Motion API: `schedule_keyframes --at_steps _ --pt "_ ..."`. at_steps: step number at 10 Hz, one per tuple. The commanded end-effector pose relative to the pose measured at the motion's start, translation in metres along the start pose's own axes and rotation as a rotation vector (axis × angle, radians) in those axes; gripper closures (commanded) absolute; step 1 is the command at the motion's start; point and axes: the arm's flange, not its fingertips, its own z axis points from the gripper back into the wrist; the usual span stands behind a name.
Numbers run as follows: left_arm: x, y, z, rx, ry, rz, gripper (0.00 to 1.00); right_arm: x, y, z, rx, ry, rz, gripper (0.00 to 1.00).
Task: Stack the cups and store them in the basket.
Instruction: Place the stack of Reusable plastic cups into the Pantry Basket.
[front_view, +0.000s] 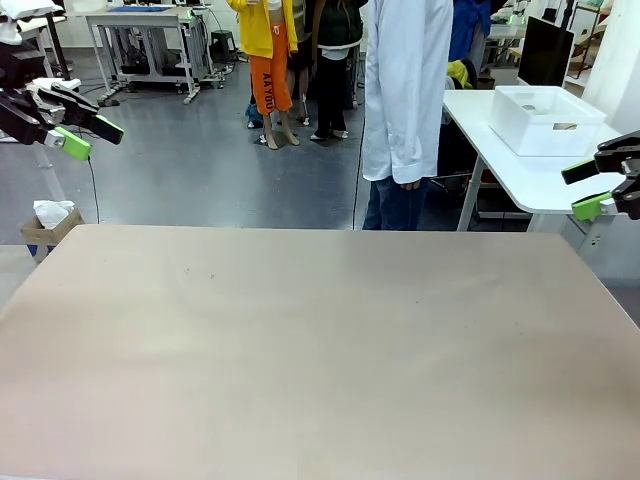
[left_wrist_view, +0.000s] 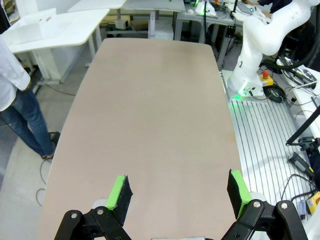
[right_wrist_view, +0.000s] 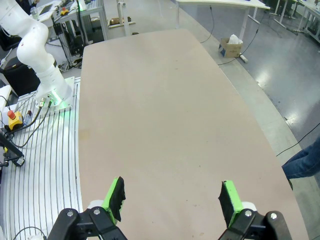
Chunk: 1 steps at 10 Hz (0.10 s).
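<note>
from my remote station i see the left gripper (front_view: 90, 138) held high off the table's left edge in the front view, its green pads spread apart with nothing between them. the left wrist view confirms this: the two fingers (left_wrist_view: 121, 194) stand wide over the bare tan table (left_wrist_view: 150, 125), gripping nothing. the right gripper (front_view: 592, 190) hangs off the table's right edge, likewise spread; in the right wrist view its pads (right_wrist_view: 116, 195) are well apart above the tabletop, with nothing held.

the basket (front_view: 547, 120), a white rectangular bin with a handle slot, sits on a separate white side table (front_view: 520, 185) beyond the far right corner, well apart from both grippers. i cannot tell what it contains.

a person in a white coat (front_view: 405, 90) and jeans stands at the far side of the table, hands hanging down. a small cardboard box (front_view: 48, 228) sits on the floor by the far left corner.
</note>
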Motion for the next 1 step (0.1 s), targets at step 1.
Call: schedule_keyframes --at_steps 1 --pt "0.0036 -0.0002 0.0015 0.0 0.001 0.013 0.0 0.0033 -0.0014 0.0007 0.0 -0.023 -0.007 0.0"
